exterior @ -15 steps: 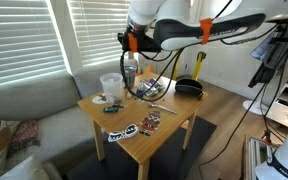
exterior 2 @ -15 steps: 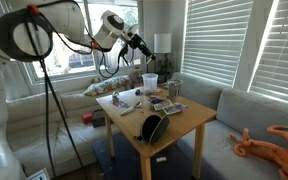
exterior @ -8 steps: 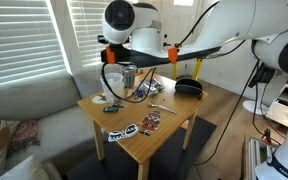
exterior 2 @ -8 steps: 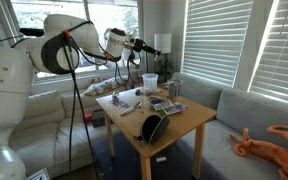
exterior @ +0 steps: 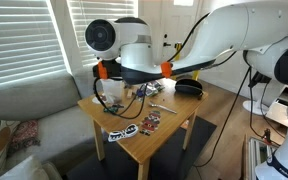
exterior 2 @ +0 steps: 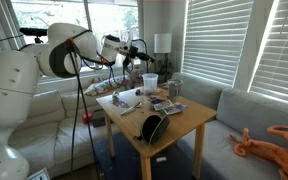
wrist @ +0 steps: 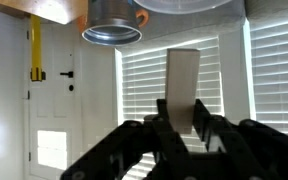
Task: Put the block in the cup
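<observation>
Against the window blinds, a pale block is held clamped between the narrowly parted fingers of the claw.

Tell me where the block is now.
In the wrist view the block is held in the pincer, mid-frame, just right of the metal can at the top edge.

In an exterior view the cup stands near the desk's far edge, a metal can just beside it and scattered cards in front. The desk's side towards the blinds holds the cup and the can.
</observation>
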`<state>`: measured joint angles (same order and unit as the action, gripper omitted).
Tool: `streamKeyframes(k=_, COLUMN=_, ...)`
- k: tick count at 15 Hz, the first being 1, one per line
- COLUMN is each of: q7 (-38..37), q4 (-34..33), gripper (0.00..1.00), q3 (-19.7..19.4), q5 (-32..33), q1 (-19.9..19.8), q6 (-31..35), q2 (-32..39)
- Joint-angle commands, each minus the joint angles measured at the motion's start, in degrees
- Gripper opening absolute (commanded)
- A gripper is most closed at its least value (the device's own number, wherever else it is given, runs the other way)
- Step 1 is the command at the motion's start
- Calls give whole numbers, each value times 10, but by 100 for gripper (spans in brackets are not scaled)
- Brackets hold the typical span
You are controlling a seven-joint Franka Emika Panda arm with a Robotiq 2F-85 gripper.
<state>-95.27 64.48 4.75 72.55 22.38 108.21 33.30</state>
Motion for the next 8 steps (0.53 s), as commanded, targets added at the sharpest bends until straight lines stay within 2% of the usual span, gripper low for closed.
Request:
streamKeyframes(k=1, q7=-26, q4=1, gripper=61, q3=7, q5=-42, q1=-7, q6=-24, q2=3)
streamKeyframes(k=3, q7=-29, q4=-4, gripper=75, q3=6, q5=-49, q1=-9, q6=-14, q2=5)
streamKeyframes(k=6, q7=-9, q4=14, gripper=96, q3=25, q5=-56, q1=-19, q6=88, q2=-20)
streamKeyframes(k=7, q7=-16, q4=-1, gripper=99, q3=8, q5=-43, q1=-10, q6=51, q2=3)
streamKeyframes(k=8, q7=-16, q4=-2, gripper=85, q3=9, q5=-43, q1=-10, q6=58, q2=1)
